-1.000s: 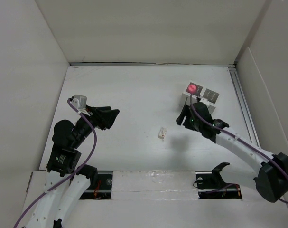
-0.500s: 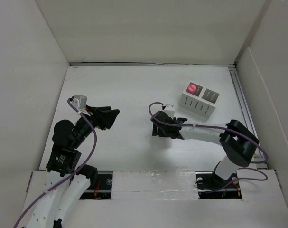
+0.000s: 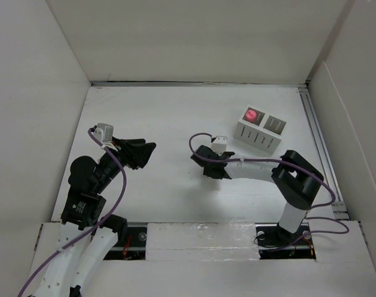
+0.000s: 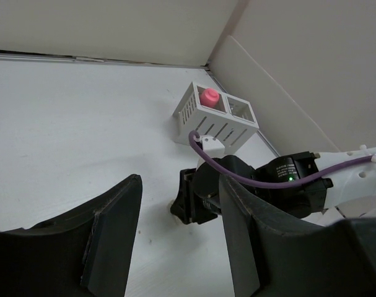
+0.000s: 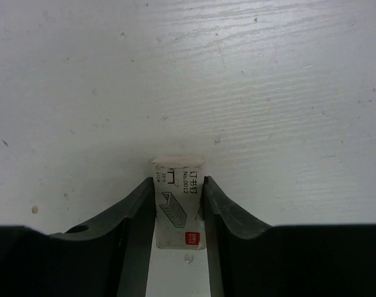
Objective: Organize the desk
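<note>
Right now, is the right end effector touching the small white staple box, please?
Touching: right wrist view shows both right end effector fingers pressed against the small white staple box.

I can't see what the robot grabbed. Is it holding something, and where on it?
The right gripper pinches a small staple box by its two long sides; the box lies on the desk. The left gripper holds nothing.
</note>
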`<move>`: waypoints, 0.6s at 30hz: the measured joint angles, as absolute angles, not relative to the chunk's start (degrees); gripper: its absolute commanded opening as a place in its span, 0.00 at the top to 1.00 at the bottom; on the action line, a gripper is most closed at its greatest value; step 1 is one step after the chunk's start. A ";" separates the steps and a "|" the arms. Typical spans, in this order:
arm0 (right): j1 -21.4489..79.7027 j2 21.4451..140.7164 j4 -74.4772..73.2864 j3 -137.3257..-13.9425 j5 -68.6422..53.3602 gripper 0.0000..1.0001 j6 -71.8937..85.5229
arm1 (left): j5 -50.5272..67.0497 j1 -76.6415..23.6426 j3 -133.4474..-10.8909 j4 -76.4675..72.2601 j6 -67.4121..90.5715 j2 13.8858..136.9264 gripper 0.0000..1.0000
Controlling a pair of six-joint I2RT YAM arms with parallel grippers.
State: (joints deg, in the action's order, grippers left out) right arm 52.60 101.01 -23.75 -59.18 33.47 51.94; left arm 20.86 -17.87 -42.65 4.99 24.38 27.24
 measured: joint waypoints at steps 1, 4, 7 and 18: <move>52.58 100.60 -23.88 -59.05 33.82 0.72 52.23 | 20.88 -17.87 -42.65 4.99 24.36 27.27 0.51; 51.59 96.82 -24.29 -58.59 34.72 0.73 52.23 | 21.04 -17.87 -42.65 4.99 24.38 27.33 0.51; 46.94 88.53 -24.38 -58.22 34.22 0.72 50.61 | 21.23 -17.87 -42.65 4.97 24.38 27.57 0.51; 9.34 69.34 -19.11 -59.27 24.01 0.71 43.70 | 22.68 -17.87 -42.65 4.97 24.34 28.75 0.48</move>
